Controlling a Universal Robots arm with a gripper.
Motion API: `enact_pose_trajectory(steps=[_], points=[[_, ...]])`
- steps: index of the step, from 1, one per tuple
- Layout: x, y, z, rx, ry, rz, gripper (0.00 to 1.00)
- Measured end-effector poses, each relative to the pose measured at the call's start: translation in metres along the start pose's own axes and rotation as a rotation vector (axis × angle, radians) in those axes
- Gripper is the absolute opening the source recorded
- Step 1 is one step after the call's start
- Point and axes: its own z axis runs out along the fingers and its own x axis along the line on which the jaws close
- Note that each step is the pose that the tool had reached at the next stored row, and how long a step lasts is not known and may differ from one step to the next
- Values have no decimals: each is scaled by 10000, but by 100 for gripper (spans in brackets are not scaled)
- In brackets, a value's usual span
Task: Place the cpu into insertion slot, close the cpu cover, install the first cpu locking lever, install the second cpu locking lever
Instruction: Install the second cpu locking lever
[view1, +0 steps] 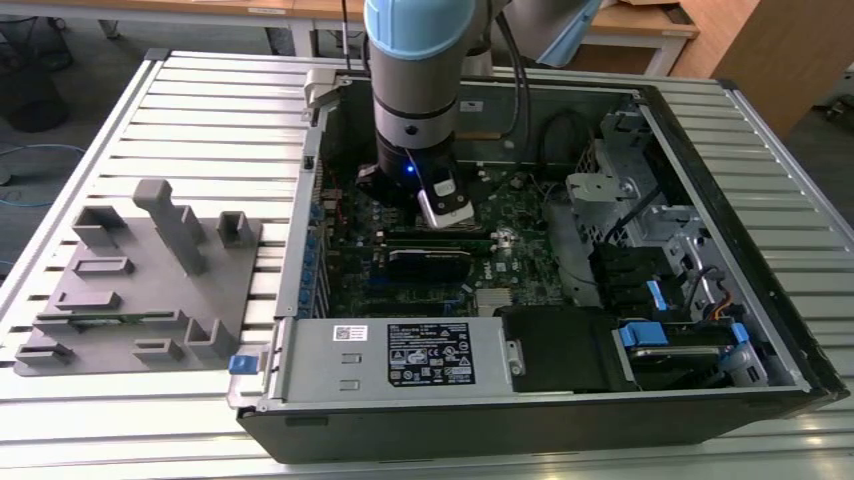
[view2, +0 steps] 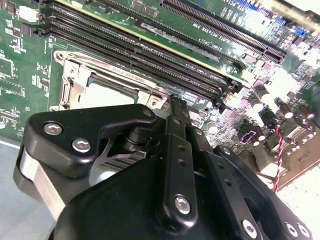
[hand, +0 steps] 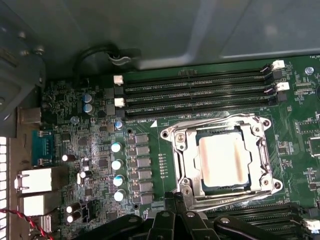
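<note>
- The tool (view2: 172, 107) hangs low inside the open computer case (view1: 534, 410), its black fingers (view2: 176, 130) drawn together into one narrow dark bar with no gap showing between them in the second wrist view.
- Nothing is clamped between those fingers; their tip stands at the edge of the cpu cover (hand: 222, 159), at the side of the frame next to a bank of long black memory slots (view2: 150, 60). Whether the tip actually touches the metal or rides just above it, I cannot tell.
- In the first wrist view the tool (hand: 176, 197) shows as black linkages rising at the rim of the socket, near one of its corners.
- The cpu (hand: 224, 160) lies flat in the insertion slot (hand: 187, 160), its pale silver top showing through the cover's square window.
- The cpu cover lies down over the chip, its silvery frame around the cpu on all sides.
- Thin metal lever rods run along the outer edges of the frame; whether they are latched cannot be told.
- The socket sits on the green motherboard (hand: 150, 165) between two banks of memory slots.
- In the exterior view the arm (view1: 416, 90) reaches straight down into the case, which lies on its side on the slatted counter (view1: 200, 110).
- A grey fixture block (view1: 134, 290) rests on the counter beside the case, toward the exterior view's left, well apart from the tool.
</note>
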Motion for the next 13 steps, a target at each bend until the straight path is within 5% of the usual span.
enact_pose_trajectory(steps=[13], points=[[-15,-122,-16,0,1,1,10]])
